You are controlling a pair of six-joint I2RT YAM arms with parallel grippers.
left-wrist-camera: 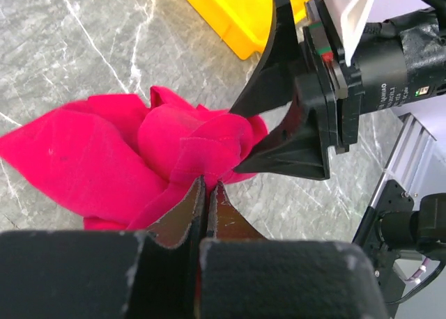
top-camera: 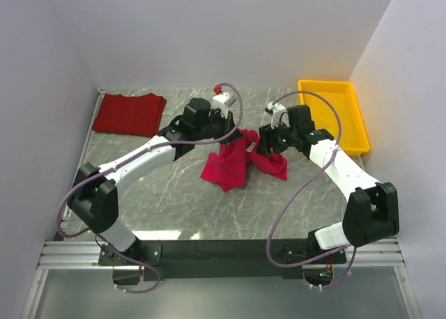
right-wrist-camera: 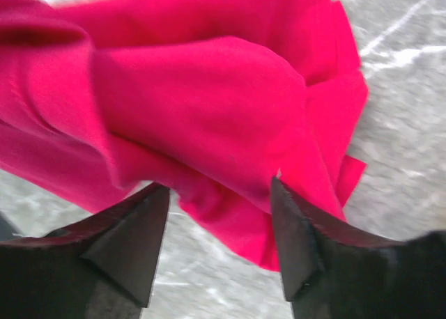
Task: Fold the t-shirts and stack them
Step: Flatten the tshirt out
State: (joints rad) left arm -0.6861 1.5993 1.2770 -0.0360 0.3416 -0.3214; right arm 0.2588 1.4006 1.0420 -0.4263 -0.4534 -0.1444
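The crimson-pink t-shirt (top-camera: 233,162) hangs bunched over the middle of the table, held up at one edge. My left gripper (top-camera: 233,132) is shut on that edge; in the left wrist view its tips (left-wrist-camera: 207,184) pinch the pink cloth (left-wrist-camera: 104,159). My right gripper (top-camera: 267,146) is open just right of the bunch, with the cloth (right-wrist-camera: 209,103) close in front of its spread fingers (right-wrist-camera: 289,221). The right gripper also shows in the left wrist view (left-wrist-camera: 261,141). The brick-red t-shirt (top-camera: 129,113) lies folded flat at the far left corner.
A yellow plastic tray (top-camera: 333,112) stands at the far right by the wall. The grey marble tabletop (top-camera: 181,207) is bounded by white walls at the left, back and right. A black rail runs along the near edge under both arm bases.
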